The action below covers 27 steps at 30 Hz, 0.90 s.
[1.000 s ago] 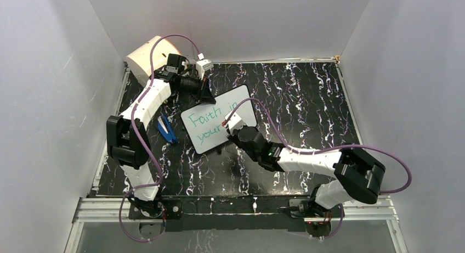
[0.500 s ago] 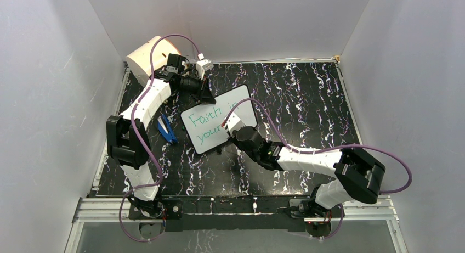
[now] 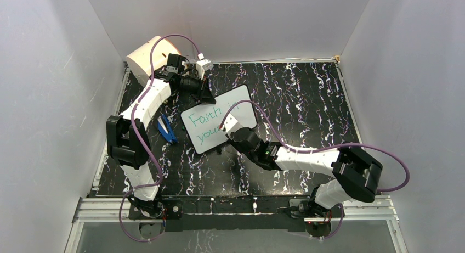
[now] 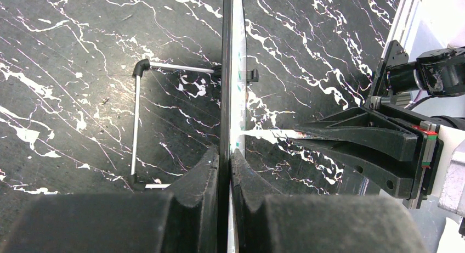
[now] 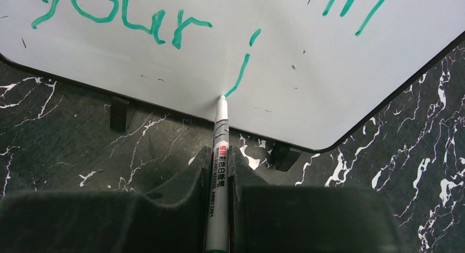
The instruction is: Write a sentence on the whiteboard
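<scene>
The whiteboard (image 3: 205, 124) stands tilted on the black marbled table and shows edge-on in the left wrist view (image 4: 230, 72). Its green sentence (image 3: 200, 121) reads "Faith in" over "your"; in the right wrist view the lettering (image 5: 126, 17) shows "your" and a fresh "j" stroke. My left gripper (image 4: 225, 157) is shut on the board's top edge. My right gripper (image 5: 218, 159) is shut on a white marker (image 5: 218, 149) whose tip touches the board's face (image 5: 307, 50) at the foot of the "j".
A cream cylindrical drum (image 3: 147, 56) sits at the far left corner. A blue object (image 3: 166, 129) lies left of the board. A wire stand (image 4: 136, 127) props the board from behind. White walls enclose three sides.
My right gripper has moved slightly down the board's face with the marker. The left arm and the board have not moved.
</scene>
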Each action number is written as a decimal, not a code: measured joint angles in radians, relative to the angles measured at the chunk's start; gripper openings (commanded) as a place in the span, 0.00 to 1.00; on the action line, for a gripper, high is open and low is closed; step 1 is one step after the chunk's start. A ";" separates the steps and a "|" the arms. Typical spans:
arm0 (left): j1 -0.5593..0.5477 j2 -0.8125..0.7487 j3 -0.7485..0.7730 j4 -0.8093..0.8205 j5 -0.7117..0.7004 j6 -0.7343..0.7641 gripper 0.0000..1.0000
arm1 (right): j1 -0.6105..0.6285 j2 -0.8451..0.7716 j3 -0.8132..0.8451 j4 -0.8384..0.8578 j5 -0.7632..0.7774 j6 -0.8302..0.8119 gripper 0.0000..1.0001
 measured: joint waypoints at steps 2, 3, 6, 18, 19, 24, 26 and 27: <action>0.000 0.000 0.000 0.000 0.000 0.000 0.00 | 0.002 0.001 0.003 -0.005 0.000 0.000 0.00; 0.000 0.000 0.000 0.000 0.000 0.000 0.00 | 0.002 0.001 0.003 -0.005 0.000 0.000 0.00; 0.000 0.000 0.000 0.000 0.000 0.000 0.00 | 0.003 0.001 0.003 -0.005 -0.008 0.003 0.00; 0.000 0.000 0.000 0.000 0.000 0.000 0.00 | 0.004 0.000 0.004 0.016 -0.023 0.012 0.00; 0.000 0.000 0.000 0.000 0.000 0.000 0.00 | 0.005 0.000 0.004 0.017 -0.022 0.014 0.00; 0.000 0.000 0.000 -0.001 0.000 -0.001 0.00 | 0.005 -0.011 0.004 0.029 -0.022 0.022 0.00; 0.000 0.000 0.000 0.000 0.000 -0.003 0.00 | 0.004 -0.029 0.003 0.042 -0.021 0.023 0.00; 0.000 0.000 0.000 0.000 0.000 -0.003 0.00 | 0.004 -0.040 0.003 0.045 -0.021 0.024 0.00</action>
